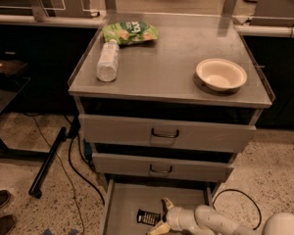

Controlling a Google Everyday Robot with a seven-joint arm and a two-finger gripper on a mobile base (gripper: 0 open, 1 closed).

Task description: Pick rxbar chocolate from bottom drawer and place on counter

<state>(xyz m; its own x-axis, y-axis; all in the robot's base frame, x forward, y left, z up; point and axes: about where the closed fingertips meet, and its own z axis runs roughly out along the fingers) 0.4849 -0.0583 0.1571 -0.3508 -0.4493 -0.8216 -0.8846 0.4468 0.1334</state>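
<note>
The rxbar chocolate [148, 217], a small black bar with white lettering, lies flat on the floor of the open bottom drawer [121, 204]. My gripper [161, 215] is inside that drawer just right of the bar, open, one yellowish finger above and one below the bar's right end. The white arm runs off to the lower right. Above the two upper drawers, the steel counter [161, 67] spans the cabinet's top.
On the counter lie a clear bottle [108, 60] on its side, a green snack bag [130, 32] at the back and a cream bowl [221, 74] at the right. Black cables and a dark bar lie on the floor left of the cabinet.
</note>
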